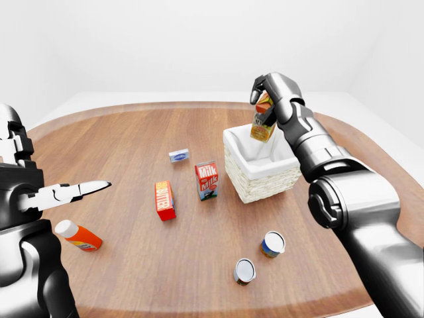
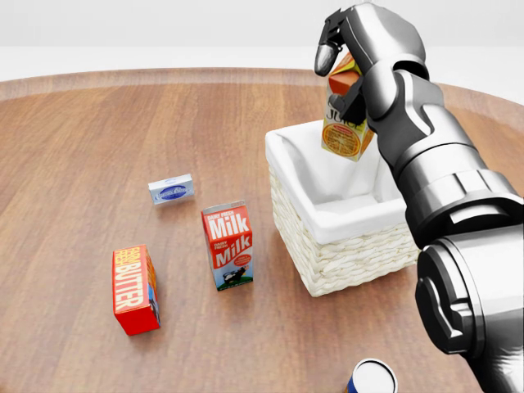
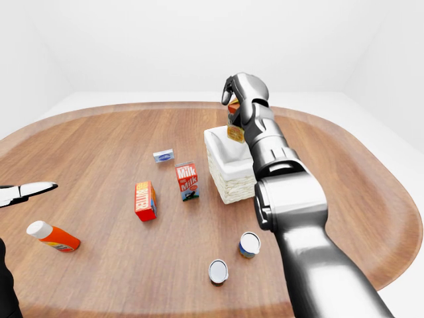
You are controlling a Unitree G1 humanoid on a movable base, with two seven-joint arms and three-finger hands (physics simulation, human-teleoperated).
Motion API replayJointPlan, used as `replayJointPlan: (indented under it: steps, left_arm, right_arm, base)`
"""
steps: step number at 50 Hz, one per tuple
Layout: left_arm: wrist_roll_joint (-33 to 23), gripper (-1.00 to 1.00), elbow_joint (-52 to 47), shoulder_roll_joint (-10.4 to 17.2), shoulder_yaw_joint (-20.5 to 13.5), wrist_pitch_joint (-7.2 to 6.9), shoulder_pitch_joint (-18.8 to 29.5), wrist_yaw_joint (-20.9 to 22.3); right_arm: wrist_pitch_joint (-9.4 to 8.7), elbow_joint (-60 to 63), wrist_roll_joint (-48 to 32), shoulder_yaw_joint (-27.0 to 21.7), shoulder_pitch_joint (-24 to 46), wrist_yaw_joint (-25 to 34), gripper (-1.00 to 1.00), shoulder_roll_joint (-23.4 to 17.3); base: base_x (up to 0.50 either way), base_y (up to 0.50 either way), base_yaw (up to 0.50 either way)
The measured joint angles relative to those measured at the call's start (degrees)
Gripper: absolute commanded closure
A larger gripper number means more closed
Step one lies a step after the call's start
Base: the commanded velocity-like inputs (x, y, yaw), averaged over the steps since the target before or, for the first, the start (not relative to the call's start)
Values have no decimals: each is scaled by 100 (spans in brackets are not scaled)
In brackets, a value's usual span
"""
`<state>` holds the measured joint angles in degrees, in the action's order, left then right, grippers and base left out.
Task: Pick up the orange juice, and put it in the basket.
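On the wooden worktop (image 1: pixel 132 139) a milk carton (image 2: pixel 228 245) stands upright, a red butter box (image 2: pixel 135 289) to its left and a small blue-and-white packet (image 2: pixel 170 190) above them. 2 cans (image 1: pixel 258 257) stand lower down; an orange bottle (image 1: pixel 78 236) lies at far left.

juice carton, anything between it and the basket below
Nothing visible. The juice carton hangs in the right hand over the basket, whose white-lined inside looks empty. The milk stands apart, to the basket's left in the head view.
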<state>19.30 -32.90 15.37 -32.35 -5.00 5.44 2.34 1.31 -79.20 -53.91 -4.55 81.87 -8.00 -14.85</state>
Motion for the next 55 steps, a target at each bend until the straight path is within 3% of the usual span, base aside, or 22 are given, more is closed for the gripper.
replayJointPlan:
  steps: [55]
  left_arm:
    - [16, -100, -40, 2, -13, 0, -6, 3]
  right_arm:
    - [227, -35, -78, -68, -549, -609, 100, 187]
  base:
    - [0, 0, 0]
